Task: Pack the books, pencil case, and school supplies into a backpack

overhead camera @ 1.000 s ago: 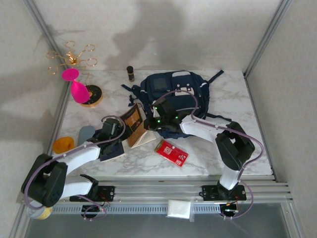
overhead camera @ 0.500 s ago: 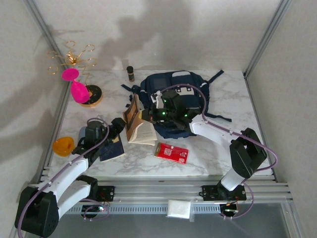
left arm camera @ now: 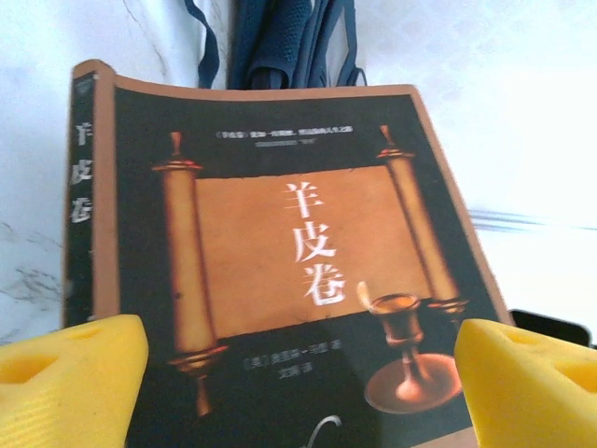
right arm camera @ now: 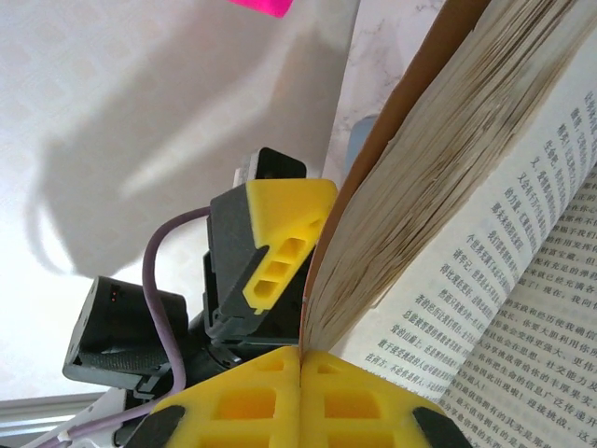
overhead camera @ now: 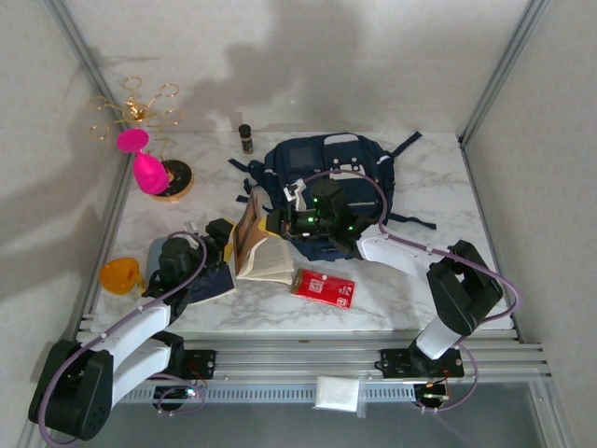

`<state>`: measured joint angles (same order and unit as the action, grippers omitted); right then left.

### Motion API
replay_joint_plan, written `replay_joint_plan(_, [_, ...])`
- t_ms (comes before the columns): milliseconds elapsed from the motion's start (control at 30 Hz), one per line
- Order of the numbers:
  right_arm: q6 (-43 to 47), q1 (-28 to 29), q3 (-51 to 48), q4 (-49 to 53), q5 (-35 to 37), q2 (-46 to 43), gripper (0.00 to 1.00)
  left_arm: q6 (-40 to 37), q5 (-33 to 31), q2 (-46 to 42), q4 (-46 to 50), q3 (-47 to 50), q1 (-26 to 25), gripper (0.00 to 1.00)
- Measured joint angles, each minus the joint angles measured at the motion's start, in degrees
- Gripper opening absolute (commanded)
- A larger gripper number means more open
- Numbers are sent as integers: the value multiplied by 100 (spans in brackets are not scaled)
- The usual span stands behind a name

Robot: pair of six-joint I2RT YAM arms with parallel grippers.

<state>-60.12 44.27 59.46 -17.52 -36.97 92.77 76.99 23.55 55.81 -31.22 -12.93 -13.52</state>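
Note:
The brown book (overhead camera: 250,241) with a dark scroll panel (left arm camera: 298,252) hangs open on edge in front of the navy backpack (overhead camera: 326,177). My right gripper (overhead camera: 280,223) is shut on its brown cover (right arm camera: 301,359), and the printed pages (right arm camera: 504,233) fan out to the right. My left gripper (overhead camera: 222,237) stands open just left of the book. Its yellow fingertips (left arm camera: 70,373) frame the cover without pinching it. A plain navy book (overhead camera: 213,280) lies flat under the left arm. A grey-blue pencil case (overhead camera: 157,250) lies partly hidden behind that arm.
A flat red rectangle with a white label (overhead camera: 323,287) lies near the front edge. An orange object (overhead camera: 118,273) sits at the far left. A pink piece on a round stand (overhead camera: 149,173), a gold wire rack (overhead camera: 135,110) and a small dark bottle (overhead camera: 245,137) stand at the back.
My left gripper stayed by the left side of the brown book. The right gripper kept the cover, and the book still hangs open in about the same place.

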Motion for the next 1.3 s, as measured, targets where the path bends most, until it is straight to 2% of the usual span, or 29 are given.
replay_joint_plan(167, [-76, -11, -79, -103, -44, 0, 0, 251, -122, -55, 101, 7, -79, 89])
replay_joint_plan(433, [-74, -48, -76, -111, -48, -7, 0, 170, -557, -413, 1064, 9, -81, 94])
replay_joint_plan(667, [-146, -52, -76, -251, -83, -7, 0, 452, -555, -2, 737, 70, -494, 91])
replay_joint_plan(800, [-212, -52, -79, -343, -81, -9, 0, 798, -564, 157, 282, 103, -678, 85])
replay_joint_plan(1000, [-291, -68, -315, -562, -83, -151, 0, 1338, -879, 170, -299, 219, -903, 68])
replay_joint_plan(1300, [-376, -234, -758, -741, -26, -555, 0, 1589, -1281, -120, -208, 221, -1008, 33])
